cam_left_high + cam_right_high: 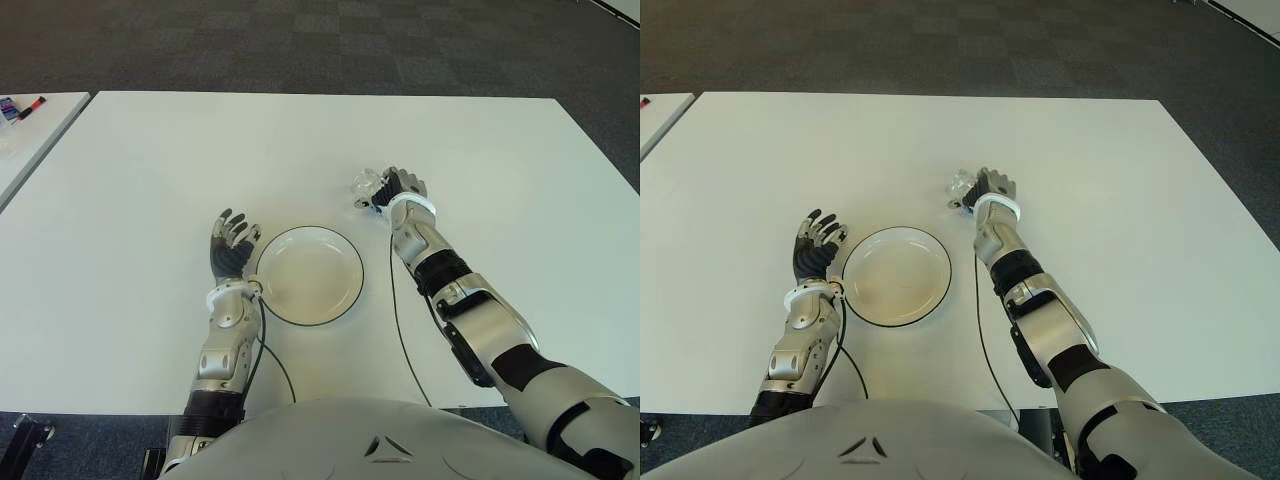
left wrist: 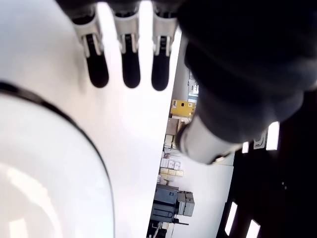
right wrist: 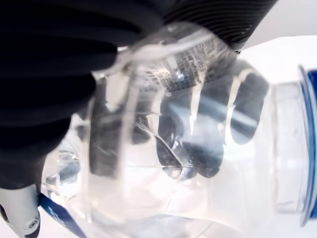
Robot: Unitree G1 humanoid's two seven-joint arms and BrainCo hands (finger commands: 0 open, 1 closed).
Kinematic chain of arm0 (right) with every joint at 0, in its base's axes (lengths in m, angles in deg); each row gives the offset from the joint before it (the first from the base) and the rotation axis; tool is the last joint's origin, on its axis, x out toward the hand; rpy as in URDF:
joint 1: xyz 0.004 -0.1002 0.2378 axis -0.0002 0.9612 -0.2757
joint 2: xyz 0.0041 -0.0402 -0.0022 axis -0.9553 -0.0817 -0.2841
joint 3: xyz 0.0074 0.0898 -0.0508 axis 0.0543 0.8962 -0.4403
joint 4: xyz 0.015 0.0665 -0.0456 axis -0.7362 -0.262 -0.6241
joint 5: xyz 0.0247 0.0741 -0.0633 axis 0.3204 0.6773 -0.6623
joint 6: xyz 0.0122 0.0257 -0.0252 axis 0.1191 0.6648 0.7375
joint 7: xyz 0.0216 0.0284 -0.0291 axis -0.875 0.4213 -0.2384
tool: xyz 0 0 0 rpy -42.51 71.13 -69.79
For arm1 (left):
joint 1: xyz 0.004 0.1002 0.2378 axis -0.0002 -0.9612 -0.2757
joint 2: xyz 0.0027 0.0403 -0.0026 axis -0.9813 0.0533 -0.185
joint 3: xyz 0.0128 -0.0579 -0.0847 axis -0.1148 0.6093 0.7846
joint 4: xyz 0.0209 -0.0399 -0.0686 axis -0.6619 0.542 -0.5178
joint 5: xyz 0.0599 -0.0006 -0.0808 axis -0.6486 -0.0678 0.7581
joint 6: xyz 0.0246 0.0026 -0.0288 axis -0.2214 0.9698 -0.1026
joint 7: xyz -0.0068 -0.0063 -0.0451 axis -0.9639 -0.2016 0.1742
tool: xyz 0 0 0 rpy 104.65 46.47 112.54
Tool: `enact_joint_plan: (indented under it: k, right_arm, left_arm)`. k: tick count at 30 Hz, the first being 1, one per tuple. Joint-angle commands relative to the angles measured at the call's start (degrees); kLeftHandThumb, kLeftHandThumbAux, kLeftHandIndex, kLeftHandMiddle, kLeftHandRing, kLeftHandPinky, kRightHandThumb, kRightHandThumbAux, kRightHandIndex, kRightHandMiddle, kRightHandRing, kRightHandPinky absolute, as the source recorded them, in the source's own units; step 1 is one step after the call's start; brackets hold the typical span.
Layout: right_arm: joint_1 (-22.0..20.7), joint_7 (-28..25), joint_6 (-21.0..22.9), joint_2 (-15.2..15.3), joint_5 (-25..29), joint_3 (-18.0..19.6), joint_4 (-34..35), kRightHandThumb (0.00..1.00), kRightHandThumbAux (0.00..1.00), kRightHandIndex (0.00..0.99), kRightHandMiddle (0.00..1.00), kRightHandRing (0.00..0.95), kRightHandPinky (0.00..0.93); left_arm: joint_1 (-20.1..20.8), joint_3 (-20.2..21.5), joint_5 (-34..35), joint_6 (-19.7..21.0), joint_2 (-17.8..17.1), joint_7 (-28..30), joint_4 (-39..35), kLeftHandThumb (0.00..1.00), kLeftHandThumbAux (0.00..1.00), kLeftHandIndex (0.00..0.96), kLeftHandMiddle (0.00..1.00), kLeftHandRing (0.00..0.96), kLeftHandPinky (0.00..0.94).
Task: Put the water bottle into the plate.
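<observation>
Between the right hand, closed around the water bottle at the far right of the plate, and that plate, only bare tabletop is seen, while the plate's left rim is flanked closely by the open left hand.

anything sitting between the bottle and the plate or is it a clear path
Nothing visible blocks it. The right hand is closed around the water bottle, beyond the plate on its right side, with only bare white table between them. The left hand shows at the plate's left side, off that path.
</observation>
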Motion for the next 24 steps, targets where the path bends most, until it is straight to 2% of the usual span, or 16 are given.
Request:
enact_joint_plan:
  k: [1, 9, 16, 24]
  right_arm:
    - [-0.4, 1.1, -1.6, 0.2, 0.8, 0.6, 0.4, 0.85, 0.677, 0.414, 0.488, 0.698, 0.601]
    - [-0.3, 1.5, -2.6, 0.3, 1.2, 1.0, 0.0, 0.852, 0.675, 0.424, 0.484, 0.686, 0.609]
    - [0.2, 3.5, -4.0, 0.0, 1.9, 1.8, 0.0, 0.851, 0.675, 0.419, 0.486, 0.694, 0.555]
    - [2.6, 6.0, -6.4, 0.5, 2.4, 2.8, 4.1, 0.85, 0.677, 0.411, 0.491, 0.714, 0.578]
  left_arm:
    - [0.2, -0.3, 0.3, 0.0, 6.4, -1.0, 0.1, 0.394, 0.854, 0.16, 0.248, 0.227, 0.256]
    - [0.3, -0.2, 0.6, 0.0, 6.6, -1.0, 0.0, 0.424, 0.85, 0.171, 0.263, 0.239, 0.263]
    - [0.4, 0.0, 0.9, -0.1, 6.4, -0.9, 0.2, 0.447, 0.855, 0.175, 0.278, 0.247, 0.261]
    - [0.4, 0.0, 1.2, -0.4, 6.3, -0.6, 0.3, 0.451, 0.855, 0.162, 0.267, 0.238, 0.252]
